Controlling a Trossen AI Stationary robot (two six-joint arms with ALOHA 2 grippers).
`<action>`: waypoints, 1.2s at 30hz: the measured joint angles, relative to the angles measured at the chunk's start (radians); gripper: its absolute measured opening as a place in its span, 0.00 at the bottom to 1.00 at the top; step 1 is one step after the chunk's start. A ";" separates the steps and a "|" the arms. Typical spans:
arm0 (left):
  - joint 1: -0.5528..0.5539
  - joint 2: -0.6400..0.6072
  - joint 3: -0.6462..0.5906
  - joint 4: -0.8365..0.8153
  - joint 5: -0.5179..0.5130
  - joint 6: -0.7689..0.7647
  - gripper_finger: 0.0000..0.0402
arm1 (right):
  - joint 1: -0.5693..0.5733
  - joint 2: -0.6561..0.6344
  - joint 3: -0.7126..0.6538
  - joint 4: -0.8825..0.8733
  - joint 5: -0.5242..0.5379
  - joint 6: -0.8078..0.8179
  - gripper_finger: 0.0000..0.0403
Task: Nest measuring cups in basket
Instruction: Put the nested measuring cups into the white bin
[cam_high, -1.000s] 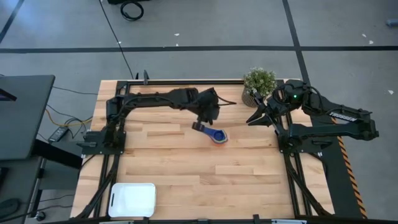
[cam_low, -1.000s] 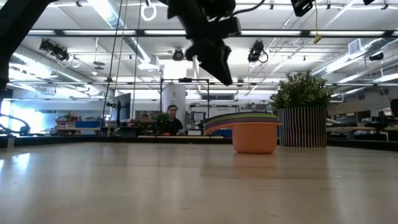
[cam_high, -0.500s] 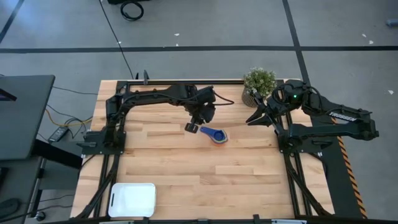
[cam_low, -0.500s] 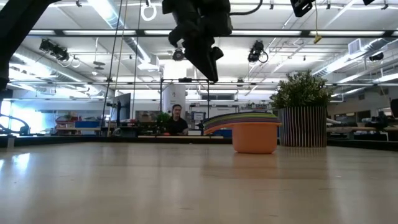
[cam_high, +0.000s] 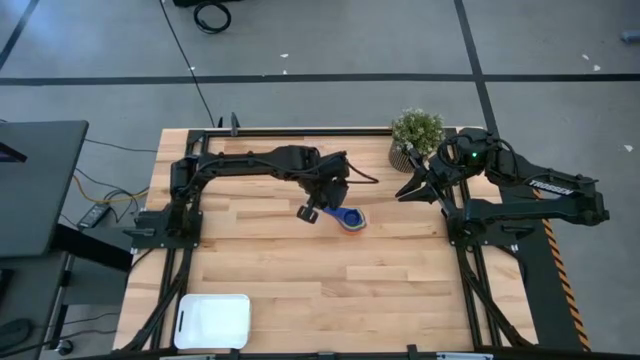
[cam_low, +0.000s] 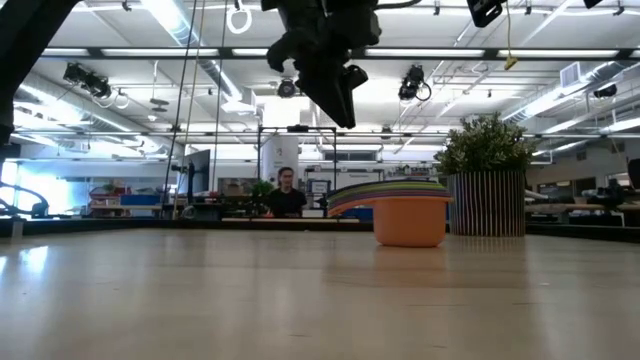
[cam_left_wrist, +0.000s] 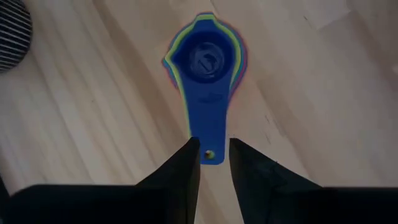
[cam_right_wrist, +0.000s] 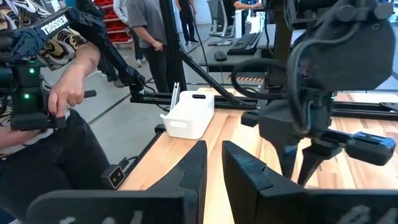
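The measuring cups (cam_high: 349, 219) sit nested in one stack on the bare table, right of its middle. The orange cup (cam_low: 408, 220) is at the bottom and the bright blue one (cam_left_wrist: 205, 59) is on top. My left gripper (cam_high: 309, 213) hangs well above the table (cam_low: 338, 100), pointing steeply down over the free end of the blue handle (cam_left_wrist: 210, 154). Its fingers stand a narrow gap apart and hold nothing. The basket (cam_high: 212, 320) rests at the near left corner. My right gripper (cam_high: 408, 190) waits at the right, raised, narrowly open and holding nothing.
A potted plant (cam_high: 417, 133) stands at the far right, close behind the stack and beside my right gripper. The boards between the stack and the basket are bare wood. A person (cam_right_wrist: 62, 81) stands off the table's left edge, and others move in the room behind.
My left gripper has drawn a little toward the table's left edge and tipped to point more steeply down. The gap between its fingers has kept the same. The stack of cups has stayed where it was.
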 joint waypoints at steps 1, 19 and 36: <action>0.000 0.000 0.000 0.002 0.000 -0.004 0.23 | 0.000 0.000 0.000 0.000 0.000 0.000 0.14; 0.054 0.001 0.101 -0.142 0.042 -0.266 0.23 | 0.000 0.000 0.000 0.000 0.000 0.000 0.14; 0.011 0.176 0.342 -0.320 0.057 -0.365 0.23 | 0.000 0.009 0.002 0.037 0.001 0.000 0.14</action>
